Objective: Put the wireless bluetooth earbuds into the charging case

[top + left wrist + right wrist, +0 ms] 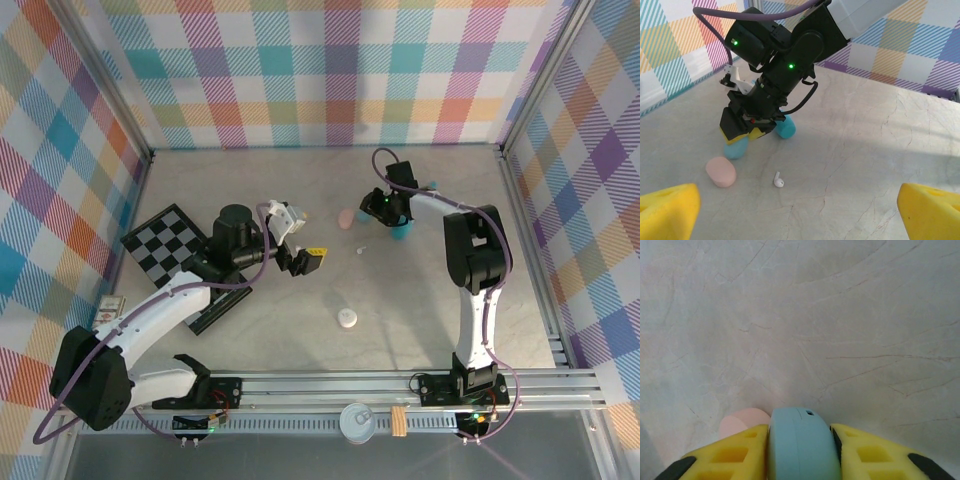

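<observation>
A pale blue charging case [800, 445] stands on edge between the yellow pads of my right gripper [800, 460]. The left pad lies against it and the right pad is a hair's width off. From the left wrist the same case [735, 148] shows under that gripper [747, 135], resting on the table. A white earbud [778, 180] lies loose on the table [362, 250], midway between the two arms. My left gripper [303, 258] hovers wide open left of it, and its yellow fingertips [667, 212] hold nothing.
A pink case [720, 171] [347, 216] lies just beside the right gripper. A second blue piece [785, 129] sits behind it. A white round case [346, 319] lies nearer the front. A checkerboard [165, 240] lies at left, under the left arm.
</observation>
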You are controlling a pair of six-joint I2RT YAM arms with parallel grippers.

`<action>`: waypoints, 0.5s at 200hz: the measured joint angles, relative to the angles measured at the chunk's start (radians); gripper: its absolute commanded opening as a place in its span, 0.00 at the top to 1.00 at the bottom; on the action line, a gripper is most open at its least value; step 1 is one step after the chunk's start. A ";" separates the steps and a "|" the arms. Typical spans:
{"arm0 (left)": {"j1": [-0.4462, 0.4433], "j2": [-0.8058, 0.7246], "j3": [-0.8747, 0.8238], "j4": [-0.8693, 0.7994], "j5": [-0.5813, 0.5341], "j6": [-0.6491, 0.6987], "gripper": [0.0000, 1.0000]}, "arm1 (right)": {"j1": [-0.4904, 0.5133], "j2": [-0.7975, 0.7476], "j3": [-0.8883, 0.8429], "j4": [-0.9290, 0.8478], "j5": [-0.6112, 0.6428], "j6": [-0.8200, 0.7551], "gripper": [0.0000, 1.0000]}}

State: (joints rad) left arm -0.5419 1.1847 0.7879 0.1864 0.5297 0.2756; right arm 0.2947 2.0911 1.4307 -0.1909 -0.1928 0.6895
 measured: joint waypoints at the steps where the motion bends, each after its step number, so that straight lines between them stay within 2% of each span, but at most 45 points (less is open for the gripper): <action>1: 0.000 0.000 0.000 0.000 0.000 0.000 0.00 | 0.000 0.000 0.000 0.000 0.001 0.001 0.52; 24: 0.000 0.000 -0.013 0.024 -0.001 -0.014 0.00 | 0.000 -0.012 -0.009 -0.017 0.019 -0.023 0.37; 39: 0.000 0.000 -0.030 0.031 -0.006 -0.021 0.00 | 0.000 -0.052 -0.037 -0.032 0.027 -0.051 0.30; 61: -0.001 0.000 -0.062 0.050 -0.016 -0.028 0.00 | 0.000 -0.169 -0.103 -0.058 0.028 -0.090 0.25; 100: -0.001 -0.014 -0.125 0.090 -0.038 -0.055 0.00 | 0.011 -0.431 -0.237 -0.083 0.026 -0.159 0.24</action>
State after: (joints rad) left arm -0.5430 1.1706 0.6632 0.2768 0.4915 0.2203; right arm 0.3061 1.6600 1.1942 -0.2737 -0.1673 0.5301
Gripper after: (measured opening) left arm 0.996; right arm 0.761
